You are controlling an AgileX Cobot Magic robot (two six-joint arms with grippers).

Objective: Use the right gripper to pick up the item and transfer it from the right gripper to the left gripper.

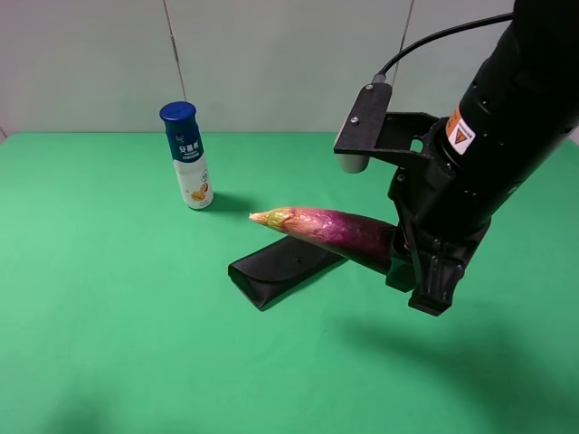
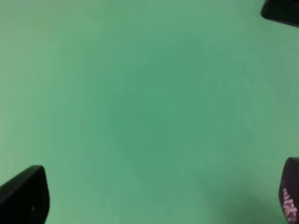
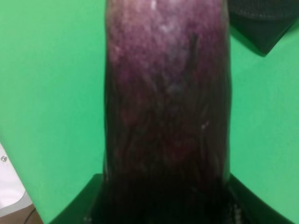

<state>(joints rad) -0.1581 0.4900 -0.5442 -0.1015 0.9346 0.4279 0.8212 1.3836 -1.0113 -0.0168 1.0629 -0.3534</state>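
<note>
The purple bamboo shoot lies nearly level in my right gripper (image 1: pixel 412 271), which is shut on its dark thick end. Its pale pointed tip points left toward the bottle. It hangs just above the black glasses case (image 1: pixel 276 267). In the right wrist view the bamboo shoot fills the middle and runs away from the jaws at the bottom edge. My left gripper (image 2: pixel 156 198) does not show in the exterior high view. Its wrist view shows two fingertips (image 2: pixel 23 196) far apart over bare green cloth, open and empty.
A blue-capped white bottle (image 1: pixel 187 158) stands upright at the back left on the green tabletop (image 1: pixel 109 316). The glasses case lies at a slant in the middle; its corner shows in the right wrist view (image 3: pixel 261 23). A dark corner (image 2: pixel 282 11) shows at the edge of the left wrist view.
</note>
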